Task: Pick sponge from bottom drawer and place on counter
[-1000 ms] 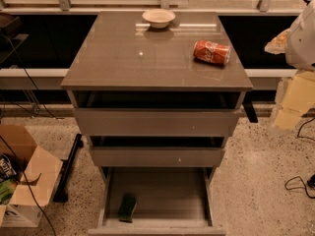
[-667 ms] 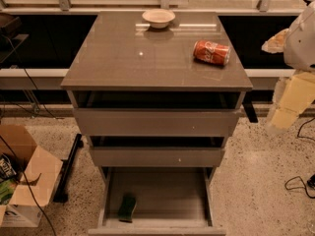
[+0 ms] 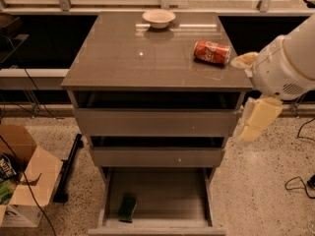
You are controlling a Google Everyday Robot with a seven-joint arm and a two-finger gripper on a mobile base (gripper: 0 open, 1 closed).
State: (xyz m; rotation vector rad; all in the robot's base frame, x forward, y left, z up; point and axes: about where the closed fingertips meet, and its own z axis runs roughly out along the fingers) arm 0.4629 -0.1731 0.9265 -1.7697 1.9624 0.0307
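The dark green sponge (image 3: pixel 127 207) lies on the floor of the open bottom drawer (image 3: pixel 162 193), at its front left, close to the low front lip. The counter (image 3: pixel 147 58) is the glossy grey-brown top of the cabinet. My gripper (image 3: pixel 257 121) hangs from the white arm (image 3: pixel 288 63) at the right of the cabinet, level with the top drawer and just off the counter's right front corner. It is well above and to the right of the sponge and holds nothing that I can see.
A red soda can (image 3: pixel 211 52) lies on its side at the counter's right edge, near my arm. A pale bowl (image 3: pixel 158 18) sits at the counter's back. An open cardboard box (image 3: pixel 22 181) and cables lie on the floor at left; a cable lies at right.
My arm and gripper have moved left, closer to the cabinet's right side. The sponge, can and drawers have not moved.
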